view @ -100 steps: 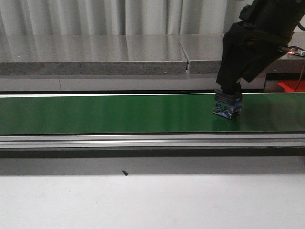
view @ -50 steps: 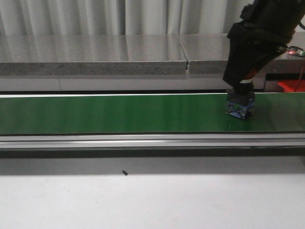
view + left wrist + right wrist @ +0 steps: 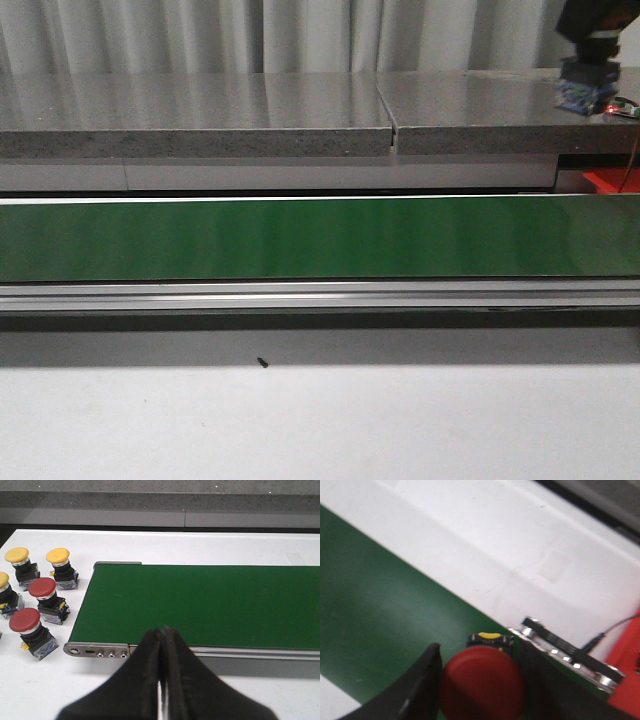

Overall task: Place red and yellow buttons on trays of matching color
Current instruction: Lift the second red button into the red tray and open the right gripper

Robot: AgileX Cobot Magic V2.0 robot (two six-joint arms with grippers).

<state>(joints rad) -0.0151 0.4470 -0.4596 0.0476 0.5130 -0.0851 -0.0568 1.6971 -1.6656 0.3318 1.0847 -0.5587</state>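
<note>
Red button (image 3: pixel 481 684) clamped in right claw (image 3: pixel 479 680).

Right claw (image 3: pixel 481 680): two dark fingers (image 3: pixel 422 685) closed against either side of a red button (image 3: pixel 481 684).
Red button: domed red cap facing the camera; black body with a yellow patch visible behind the cap.
Conveyor belt (image 3: pixel 380 615): green, beneath the button, its metal end plate (image 3: pixel 570 655) just beside it.
Desk (image 3: pixel 485 545): white, beyond the belt.
Red tray (image 3: pixel 625 680): partly visible at the frame edge, next to the end plate.
Image quality: blurred.

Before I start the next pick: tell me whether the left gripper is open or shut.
Shut. In the left wrist view the left gripper's two black fingers press together, nothing between them, above the green conveyor belt.
</note>
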